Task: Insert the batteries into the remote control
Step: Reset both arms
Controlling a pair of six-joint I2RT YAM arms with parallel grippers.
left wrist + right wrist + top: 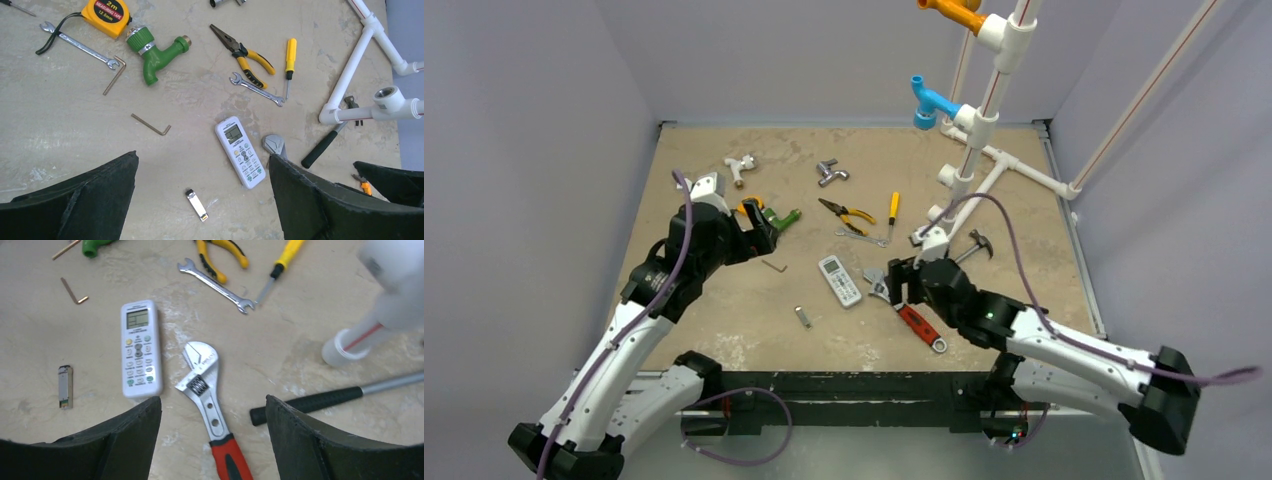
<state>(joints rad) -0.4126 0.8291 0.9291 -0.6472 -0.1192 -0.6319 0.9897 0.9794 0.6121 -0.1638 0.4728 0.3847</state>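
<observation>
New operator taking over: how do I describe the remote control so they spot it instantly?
Start at the white pipe frame on the right of the overhead view, then come toward the middle, past the red-handled adjustable wrench. The remote control lies face up just left of the wrench's head, the only white plastic slab with a screen and buttons.

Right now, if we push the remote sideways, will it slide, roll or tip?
Probably slides: the remote control lies flat, face up, on the table. Likely light, being small plastic. Smooth casing may slip in a pinch.
</observation>
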